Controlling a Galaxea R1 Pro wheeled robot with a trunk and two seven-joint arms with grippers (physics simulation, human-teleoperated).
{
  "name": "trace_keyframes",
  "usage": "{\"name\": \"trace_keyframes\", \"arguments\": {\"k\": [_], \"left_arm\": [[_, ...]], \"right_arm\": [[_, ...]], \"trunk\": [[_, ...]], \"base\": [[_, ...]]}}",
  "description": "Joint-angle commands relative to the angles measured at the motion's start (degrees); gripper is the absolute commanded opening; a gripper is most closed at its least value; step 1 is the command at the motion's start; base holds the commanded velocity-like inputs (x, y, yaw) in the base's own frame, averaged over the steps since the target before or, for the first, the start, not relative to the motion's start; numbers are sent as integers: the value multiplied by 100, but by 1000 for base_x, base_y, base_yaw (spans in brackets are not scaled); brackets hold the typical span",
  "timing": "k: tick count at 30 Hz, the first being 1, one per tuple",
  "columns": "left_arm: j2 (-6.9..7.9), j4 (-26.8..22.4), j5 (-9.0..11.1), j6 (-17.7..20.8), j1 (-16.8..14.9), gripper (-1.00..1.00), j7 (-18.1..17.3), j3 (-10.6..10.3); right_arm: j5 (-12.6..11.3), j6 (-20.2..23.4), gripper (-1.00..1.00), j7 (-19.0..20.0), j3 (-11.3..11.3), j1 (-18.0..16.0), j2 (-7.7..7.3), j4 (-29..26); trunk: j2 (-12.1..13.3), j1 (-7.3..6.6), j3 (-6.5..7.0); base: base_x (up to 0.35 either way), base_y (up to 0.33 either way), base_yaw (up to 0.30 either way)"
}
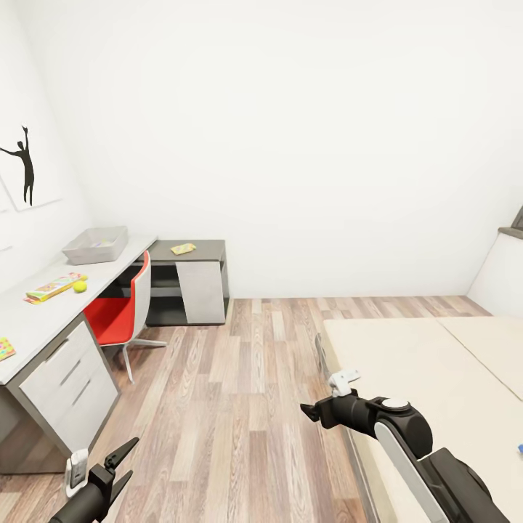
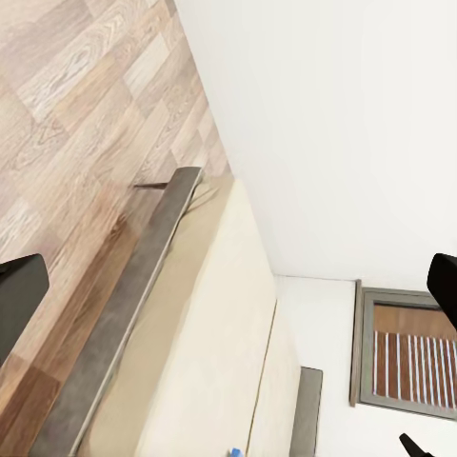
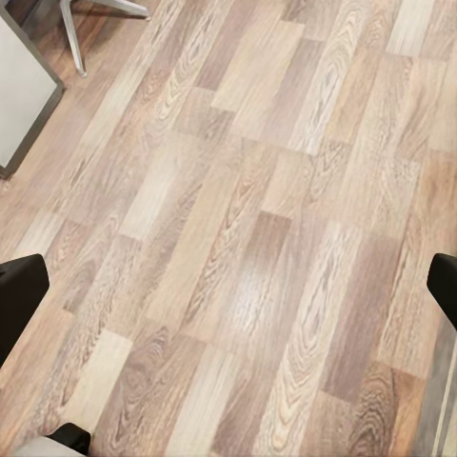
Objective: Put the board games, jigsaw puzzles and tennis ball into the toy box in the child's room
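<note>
The white-topped table (image 1: 43,316) stands along the left wall. On its far end sits the light grey toy box (image 1: 95,245). Nearer lie a flat colourful game box (image 1: 54,287) and, beside it, the yellow-green tennis ball (image 1: 79,286). A patterned jigsaw puzzle (image 1: 5,349) shows at the picture's left edge. The bed (image 1: 428,363) fills the right, with a blue corner of something (image 1: 520,449) on it. My left gripper (image 1: 131,457) hangs open over the floor near the drawers. My right gripper (image 1: 308,414) is open by the bed's corner, holding nothing.
A red chair (image 1: 120,312) is tucked at the table. A lower dark grey-topped cabinet (image 1: 207,250) carries a small yellow flat box (image 1: 183,248). Wooden floor (image 1: 240,407) stretches between table and bed. The bed's grey frame (image 2: 124,324) shows in the left wrist view.
</note>
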Motion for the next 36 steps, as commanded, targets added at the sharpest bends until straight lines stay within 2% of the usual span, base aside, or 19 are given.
{"name": "trace_keyframes", "arguments": {"k": [1, 14, 36], "left_arm": [[-1, -5, 41, 44, 0, 100, 6, 8], [2, -4, 43, 44, 0, 100, 6, 8], [-1, -4, 36, 44, 0, 100, 13, -8]], "right_arm": [[48, 22, 100, 43, 5, -7, -3, -4], [48, 19, 100, 43, 6, -7, -4, -3], [43, 25, 100, 43, -2, -7, -10, -3]], "trunk": [[-12, 4, -11], [-12, 4, -11], [-12, 4, -11]], "base": [[0, -1, 9], [0, 0, 104], [0, -29, 13]]}}
